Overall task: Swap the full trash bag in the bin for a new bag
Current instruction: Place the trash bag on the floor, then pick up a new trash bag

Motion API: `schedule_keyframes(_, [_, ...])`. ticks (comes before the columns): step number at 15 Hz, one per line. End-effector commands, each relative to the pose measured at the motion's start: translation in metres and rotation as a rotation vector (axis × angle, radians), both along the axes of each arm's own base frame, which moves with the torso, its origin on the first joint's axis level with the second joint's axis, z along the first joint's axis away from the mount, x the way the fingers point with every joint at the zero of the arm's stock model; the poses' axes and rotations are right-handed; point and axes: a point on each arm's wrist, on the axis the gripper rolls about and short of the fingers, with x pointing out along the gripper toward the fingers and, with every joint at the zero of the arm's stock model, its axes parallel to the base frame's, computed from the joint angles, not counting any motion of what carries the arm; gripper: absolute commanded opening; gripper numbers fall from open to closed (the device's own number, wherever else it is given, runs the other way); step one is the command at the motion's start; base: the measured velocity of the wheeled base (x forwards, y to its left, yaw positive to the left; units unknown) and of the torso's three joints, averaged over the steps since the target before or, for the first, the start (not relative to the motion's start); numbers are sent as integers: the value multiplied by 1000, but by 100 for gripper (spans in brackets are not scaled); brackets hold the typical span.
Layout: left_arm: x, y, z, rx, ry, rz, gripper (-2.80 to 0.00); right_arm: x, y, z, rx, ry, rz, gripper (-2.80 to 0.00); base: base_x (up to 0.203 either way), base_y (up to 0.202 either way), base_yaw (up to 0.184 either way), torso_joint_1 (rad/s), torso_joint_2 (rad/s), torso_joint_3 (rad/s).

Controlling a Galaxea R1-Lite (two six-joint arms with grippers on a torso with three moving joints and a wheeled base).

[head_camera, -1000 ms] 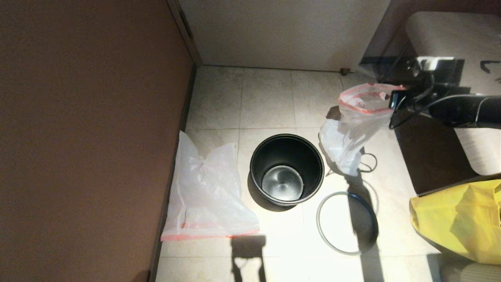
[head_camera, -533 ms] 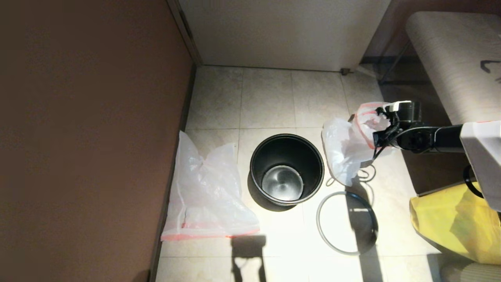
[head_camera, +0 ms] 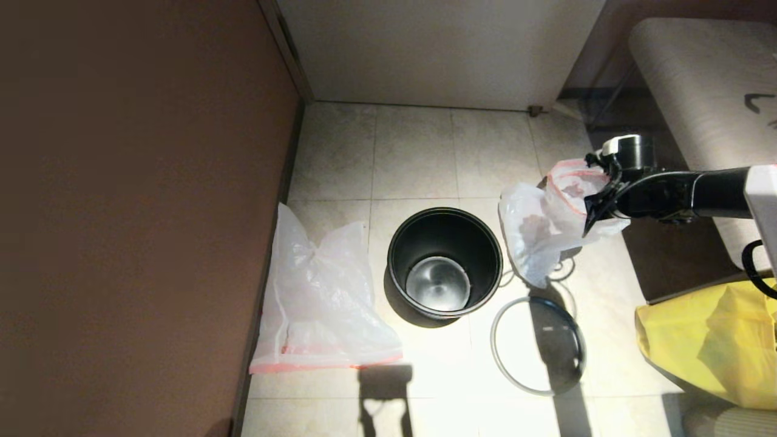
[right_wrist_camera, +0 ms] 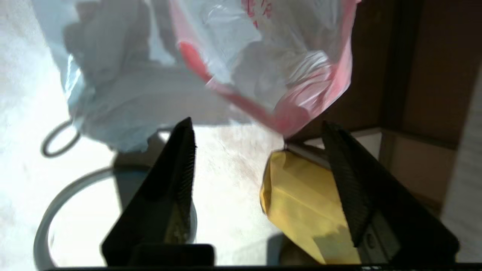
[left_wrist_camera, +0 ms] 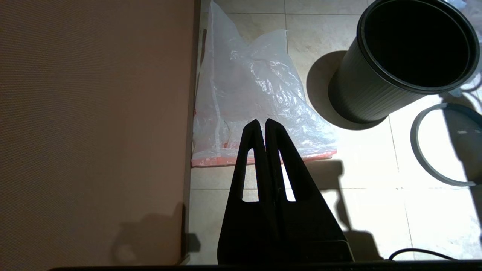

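Note:
The full trash bag (head_camera: 543,221) slumps on the floor right of the bin (head_camera: 445,261), its red-pink mouth up. My right gripper (head_camera: 592,206) is at that mouth and open. In the right wrist view the bag's pink band (right_wrist_camera: 293,113) hangs just past the fingertips (right_wrist_camera: 187,131), with nothing between them. The bin is black and bare inside, showing its shiny bottom. Its grey hoop (head_camera: 537,346) lies flat on the tiles to its front right. The new bag (head_camera: 322,297) lies flat by the left wall. My left gripper (left_wrist_camera: 261,122) hovers over it, shut on nothing.
A brown wall (head_camera: 139,212) runs along the left. A big yellow bag (head_camera: 716,340) sits at the right front, beside a dark cabinet and a grey bench (head_camera: 698,73). A thin black cable loop (head_camera: 567,267) lies under the full bag.
My right arm came down and forward with the full bag, then its jaws opened and let go of the bag's mouth. The bag has settled lower. The left arm has not moved.

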Motion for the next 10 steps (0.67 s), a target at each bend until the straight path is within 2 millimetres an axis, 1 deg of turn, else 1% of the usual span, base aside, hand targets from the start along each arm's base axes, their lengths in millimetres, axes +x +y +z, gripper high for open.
schedule_keyframes(1, [0,0,0,0,0,1,-280,-31,2,27,-17,1,-22,0,0,0,0,0,0,0])
schedule_keyframes(3, [0,0,0,0,0,1,-280,-54,5,37,-39,19,-49,0,0,0,0,0,0,0])
schedule_keyframes(6, [0,0,0,0,0,1,-280,-85,19,44,-36,32,-33,0,0,0,0,0,0,0])
schedule_keyframes(7, [0,0,0,0,0,1,-280,-94,23,48,-24,24,-31,-280,0,0,0,0,0,0])
schedule_keyframes(8, [0,0,0,0,0,1,-280,-102,26,51,0,10,-34,-280,0,0,0,0,0,0])
schedule_keyframes(10, [0,0,0,-1,0,1,-280,-123,29,66,50,-39,-35,-280,0,0,0,0,0,0])
